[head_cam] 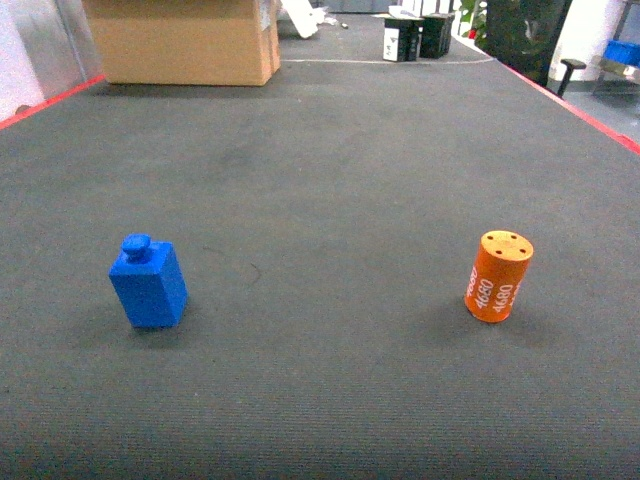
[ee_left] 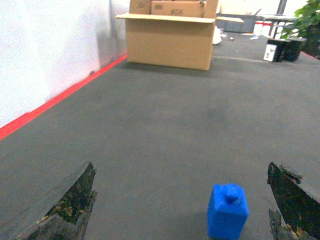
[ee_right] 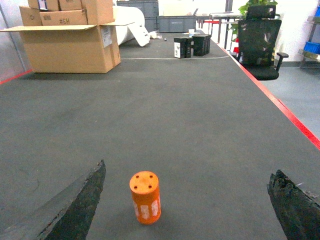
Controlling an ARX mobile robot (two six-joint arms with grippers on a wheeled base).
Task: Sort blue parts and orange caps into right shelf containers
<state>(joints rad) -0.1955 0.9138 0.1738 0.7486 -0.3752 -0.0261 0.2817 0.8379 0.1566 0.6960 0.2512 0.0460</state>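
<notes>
The blue part (head_cam: pixel 148 284) is standing upright on the dark mat (head_cam: pixel 330 180), long axis vertical, its knob pointing up. It is sitting at the left of the head view, tipped very slightly back toward the cardboard box (head_cam: pixel 185 38) behind it. The orange cap (head_cam: pixel 499 277) is standing upright too, well apart at the right, its pitted flat end facing up and the "4680" print running up its side; it is leaning a little to the right.

In the left wrist view the left gripper (ee_left: pixel 182 210) is gaping wide, its two fingers (ee_left: pixel 67 205) showing at the bottom corners. The blue part (ee_left: pixel 227 211) is sitting between them, nearer the right finger and touching neither.

In the right wrist view the right gripper (ee_right: pixel 185 207) is likewise spread wide. The orange cap (ee_right: pixel 145 197) is standing between its fingers (ee_right: pixel 75 205), closer to the left one, clear of both, just ahead of the tips.
</notes>
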